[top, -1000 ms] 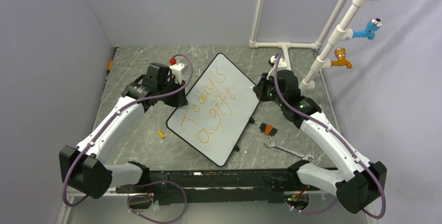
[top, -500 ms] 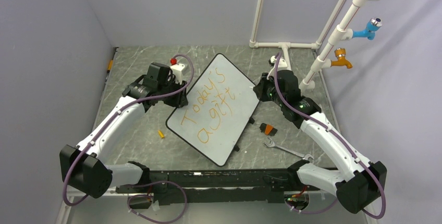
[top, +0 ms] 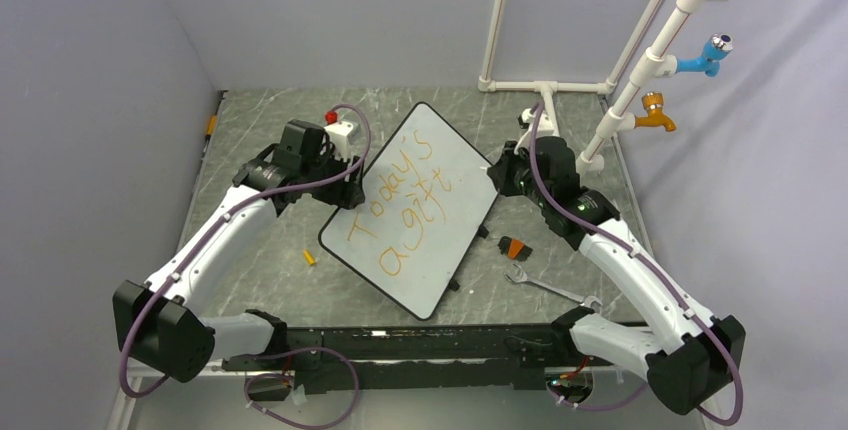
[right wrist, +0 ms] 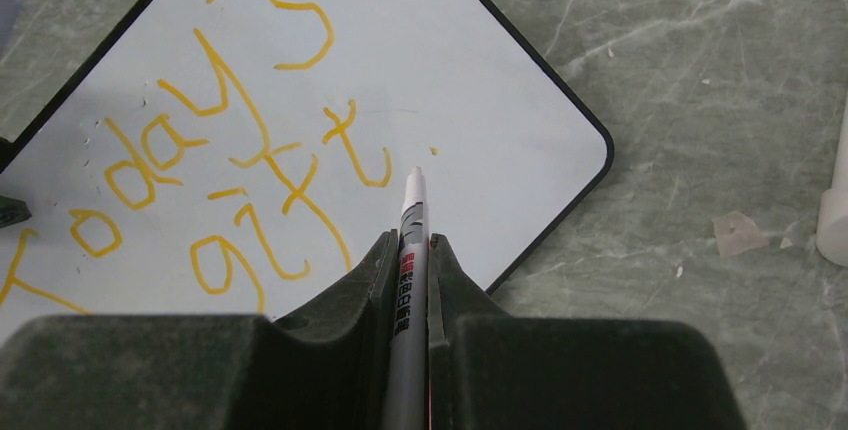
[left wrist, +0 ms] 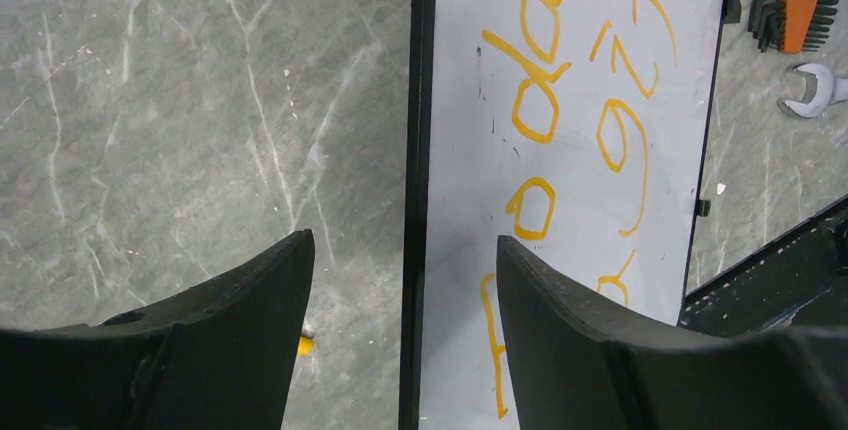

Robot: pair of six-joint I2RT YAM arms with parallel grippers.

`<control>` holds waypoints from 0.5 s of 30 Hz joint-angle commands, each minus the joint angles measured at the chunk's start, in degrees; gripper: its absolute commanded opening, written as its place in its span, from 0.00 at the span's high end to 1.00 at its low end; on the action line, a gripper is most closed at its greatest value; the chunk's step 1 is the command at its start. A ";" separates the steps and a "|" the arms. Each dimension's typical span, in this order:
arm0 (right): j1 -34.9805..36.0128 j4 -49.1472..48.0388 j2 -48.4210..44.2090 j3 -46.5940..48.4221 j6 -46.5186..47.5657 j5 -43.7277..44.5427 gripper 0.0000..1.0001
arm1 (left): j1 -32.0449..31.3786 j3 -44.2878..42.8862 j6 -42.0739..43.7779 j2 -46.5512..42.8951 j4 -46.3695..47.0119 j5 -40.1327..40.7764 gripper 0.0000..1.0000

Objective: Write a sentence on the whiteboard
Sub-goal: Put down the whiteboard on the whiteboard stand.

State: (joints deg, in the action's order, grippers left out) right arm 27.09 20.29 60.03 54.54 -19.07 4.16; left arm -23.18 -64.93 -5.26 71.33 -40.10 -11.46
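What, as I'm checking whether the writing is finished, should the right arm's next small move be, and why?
Probably move the marker sideways, away from the whiteboard. The sentence reads whole in two lines with a small dot after it, and the right gripper, shut on the marker, holds its tip in the air well above the board, where a sideways drift would not smear the letters.

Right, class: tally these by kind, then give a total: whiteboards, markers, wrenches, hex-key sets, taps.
whiteboard: 1
marker: 1
wrench: 1
hex-key set: 1
taps: 2 (blue tap, orange tap)
Total: 6
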 commanded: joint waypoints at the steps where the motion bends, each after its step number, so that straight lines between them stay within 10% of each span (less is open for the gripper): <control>1: 0.05 0.85 -2.94 -1.58 -1.01 -0.91 1.00 | 0.10 -1.41 0.38 -3.23 1.80 1.26 0.26; 3: 0.01 1.51 -4.23 -3.21 -1.58 -1.78 1.00 | 0.38 -1.10 0.42 -4.30 2.10 1.36 0.02; 15: 0.07 12.28 -7.62 -5.51 -2.60 -10.18 1.00 | 2.34 -0.65 -0.70 -6.93 1.60 2.68 0.01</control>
State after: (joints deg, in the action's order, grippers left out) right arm 27.09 28.82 55.09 49.65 -20.73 -1.06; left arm -21.39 -64.93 -5.23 66.30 -39.64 -10.66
